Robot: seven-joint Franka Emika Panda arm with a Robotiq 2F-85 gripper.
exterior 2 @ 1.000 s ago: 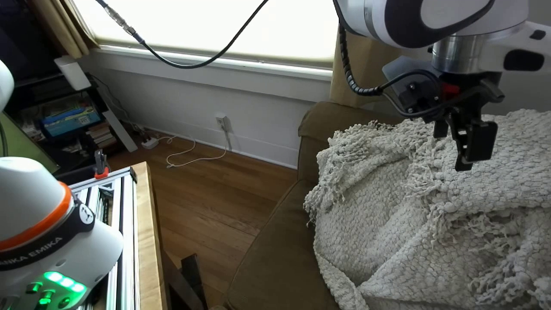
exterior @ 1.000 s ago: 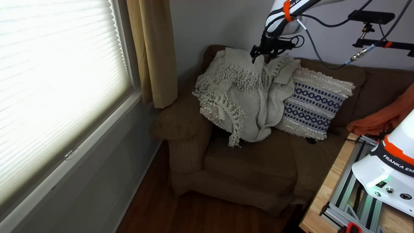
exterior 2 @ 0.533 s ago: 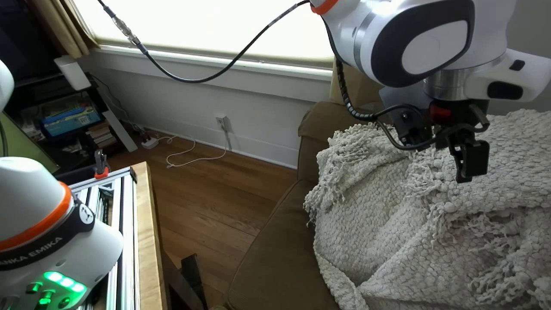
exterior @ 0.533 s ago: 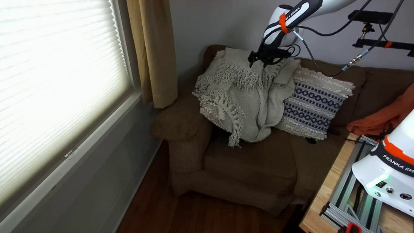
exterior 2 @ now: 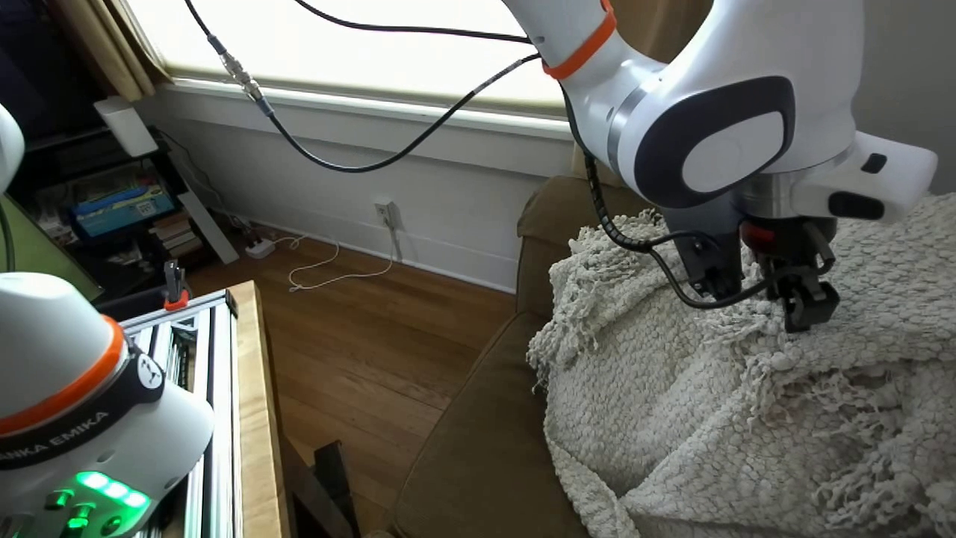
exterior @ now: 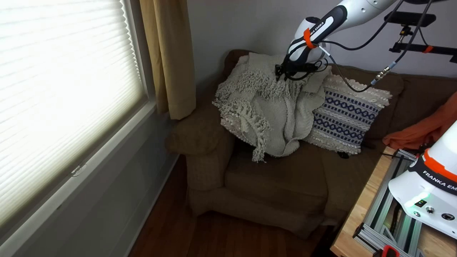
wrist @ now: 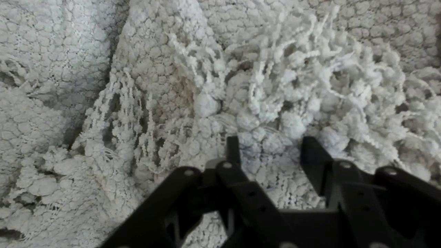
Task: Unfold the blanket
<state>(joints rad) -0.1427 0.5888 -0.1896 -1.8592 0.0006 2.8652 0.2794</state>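
Note:
The blanket (exterior: pixel 273 114) is a bunched cream knitted throw with fringed edges, draped over the sofa's corner. It shows in both exterior views (exterior 2: pixel 657 403) and fills the wrist view (wrist: pixel 155 58), with folds and tangled fringe. My gripper (exterior: pixel 281 78) is over the upper part of the blanket, pointing down, near a band of fringe (wrist: pixel 299 69). It also shows in an exterior view (exterior 2: pixel 803 317). In the wrist view my gripper (wrist: pixel 270 148) has its fingertips apart, with blanket fabric seen between them. I cannot tell whether the tips touch the fabric.
A white pillow with dark blue zigzag stripes (exterior: pixel 348 116) leans beside the blanket on the brown sofa (exterior: pixel 275 182). A curtain (exterior: pixel 175 64) and window stand beside the sofa arm. A wooden table (exterior: pixel 357 217) bears the robot base. An orange cloth (exterior: pixel 421 132) lies on the sofa. A cable (exterior 2: pixel 388 161) hangs from the arm.
The arm and gripper have come down toward the blanket. In an exterior view the fingertips look closer together than before. The blanket and pillow have not visibly moved.

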